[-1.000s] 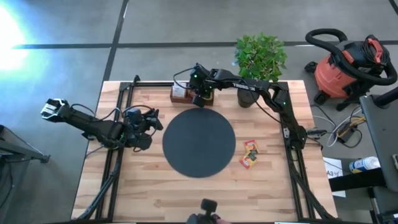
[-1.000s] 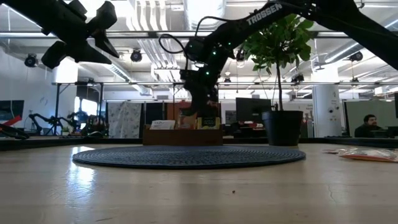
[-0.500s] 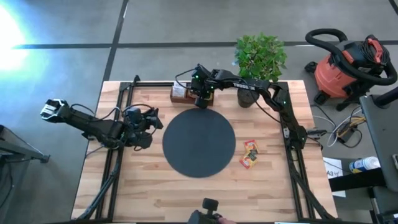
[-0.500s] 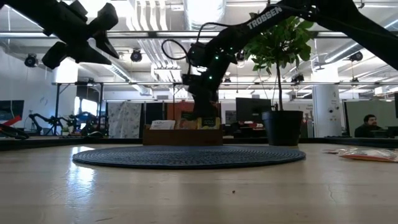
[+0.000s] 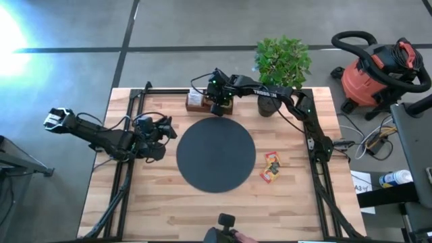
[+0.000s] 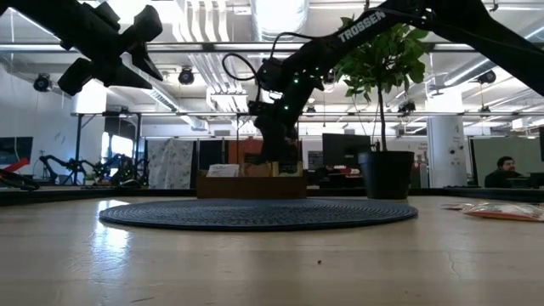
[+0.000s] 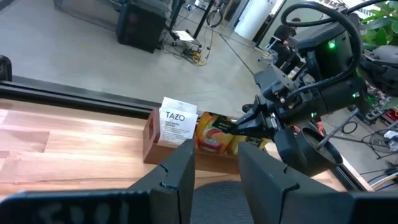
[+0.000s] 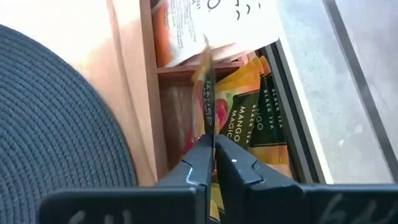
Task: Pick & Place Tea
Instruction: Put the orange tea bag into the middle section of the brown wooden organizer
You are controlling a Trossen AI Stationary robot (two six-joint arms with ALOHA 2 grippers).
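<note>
Yellow paper shows edge-on between my right gripper [image 8: 214, 144] fingers: I have them clenched on a thin yellow tea sachet [image 8: 208, 106], pinched by its lower edge and standing upright over the small brown wooden compartment box [image 8: 138, 81]. That box sits at the table's far edge, just beyond the large round black woven mat [image 5: 216, 155], and my right arm reaches across to it from the right side, beside the potted green plant [image 5: 282, 61]. Inside the box, a white sachet with orange print [image 7: 175, 124] leans in one end compartment, and more yellow-and-green sachets [image 8: 255, 112] stand packed in the compartment next to the one I hold. A small loose pile of orange-red and yellow sachets [image 5: 271, 167] lies on the light wooden table [image 5: 162, 209] just right of the mat, well apart from the box. My left gripper [image 5: 164, 131] waits raised above the table to the left of the mat, fingers parted and grasping nothing, pointing toward the box.
</note>
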